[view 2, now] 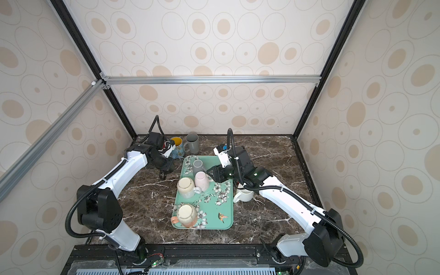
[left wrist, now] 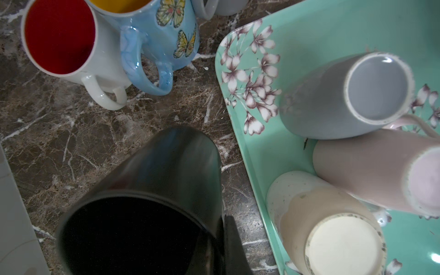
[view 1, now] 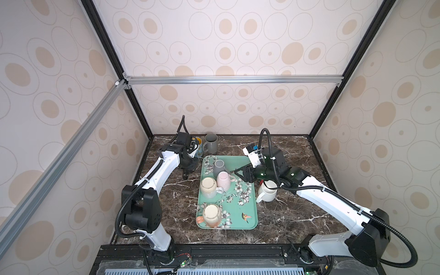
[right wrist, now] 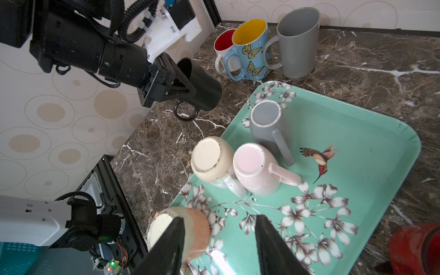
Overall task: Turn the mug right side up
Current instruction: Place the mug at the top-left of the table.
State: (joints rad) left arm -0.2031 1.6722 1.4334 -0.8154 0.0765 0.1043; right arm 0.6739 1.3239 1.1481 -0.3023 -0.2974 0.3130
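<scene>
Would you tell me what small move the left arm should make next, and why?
Probably tip the black mug fully upright and lower it onto the table: the left gripper holds it by the rim, tilted, mouth upward, apparently clear of the surface.

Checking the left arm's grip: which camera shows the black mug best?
Right wrist view: the black mug shows nearly whole, tilted, handle underneath, clamped in the left end effector. The left wrist view gives only its mouth and wall. In both top views the arm hides most of it.

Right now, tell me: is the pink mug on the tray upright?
No, the pink mug sits base up on the tray.
</scene>
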